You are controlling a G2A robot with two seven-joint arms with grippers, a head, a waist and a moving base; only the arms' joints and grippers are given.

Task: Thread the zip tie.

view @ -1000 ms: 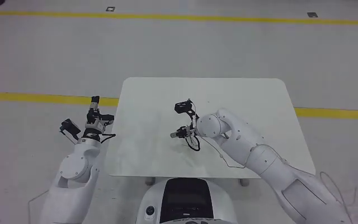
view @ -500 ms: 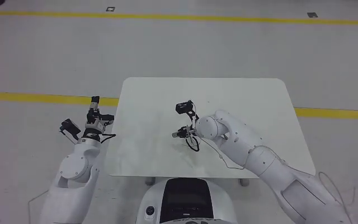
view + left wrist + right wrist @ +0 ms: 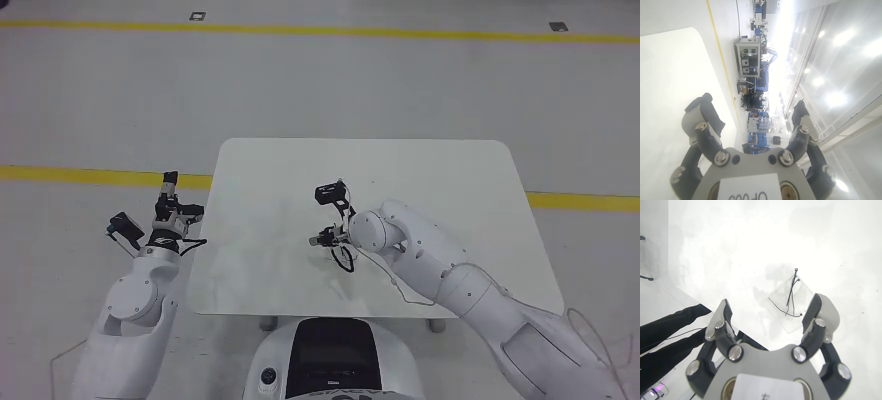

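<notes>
Top: you look down on the table [image 3: 420, 170] | left wrist: outward past its corner | right wrist: close above it

Your left arm [image 3: 135, 300] and right arm [image 3: 450, 280] wear smooth white shells with thin black wrist cables. The left gripper [image 3: 752, 101] and right gripper [image 3: 770, 299] share grey plates, black links and silver screws.

Zip ties [image 3: 791, 288] lie together on a sheet [image 3: 791, 324] on the table [image 3: 753, 247].

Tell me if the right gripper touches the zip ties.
Apart. Right wrist view: zip ties lie on a clear sheet, bare table showing between them and the open right gripper.
</notes>
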